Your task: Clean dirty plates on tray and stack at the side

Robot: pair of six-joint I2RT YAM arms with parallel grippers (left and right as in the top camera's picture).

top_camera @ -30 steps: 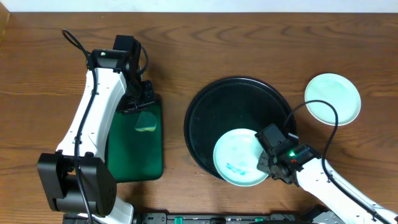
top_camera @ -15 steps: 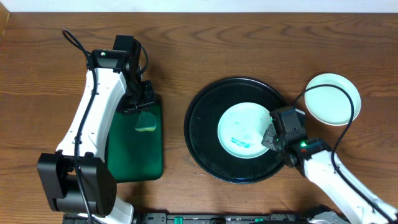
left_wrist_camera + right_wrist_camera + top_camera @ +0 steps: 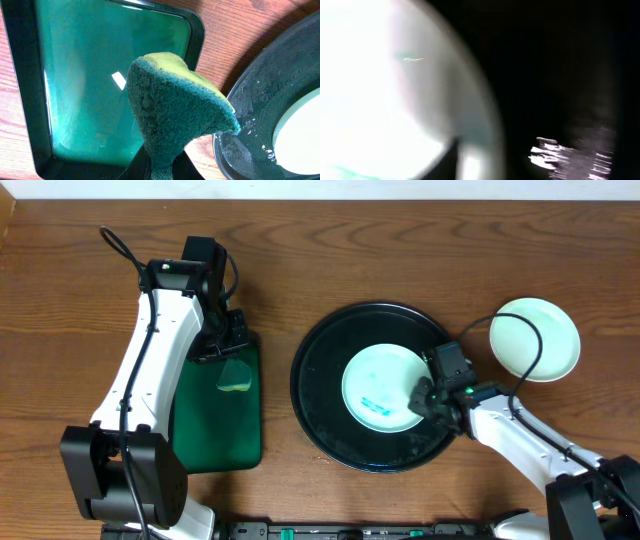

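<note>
A dirty white plate [image 3: 380, 388] with teal smears lies in the middle of the round black tray [image 3: 330, 340]. My right gripper [image 3: 424, 394] is opening at the plate's right rim. In the right wrist view the plate [image 3: 370, 100] fills the left side and the black tray [image 3: 560, 75] the right side. My left gripper [image 3: 226, 348] is shut on a green-and-yellow sponge [image 3: 236, 376] and holds it above the green rectangular tray [image 3: 215, 430]. In the left wrist view the sponge [image 3: 175, 110] hangs over the green tray [image 3: 85, 75]. A clean white plate [image 3: 535, 338] sits on the table at the right.
The table is brown wood. In the left wrist view the wet black tray rim [image 3: 250, 100] and the plate's edge [image 3: 302, 135] lie to the right. The right arm's cable loops between the black tray and the clean plate.
My right gripper has carried the dirty plate from the tray's front edge to its middle, then a little left. The left arm and sponge have not moved.
</note>
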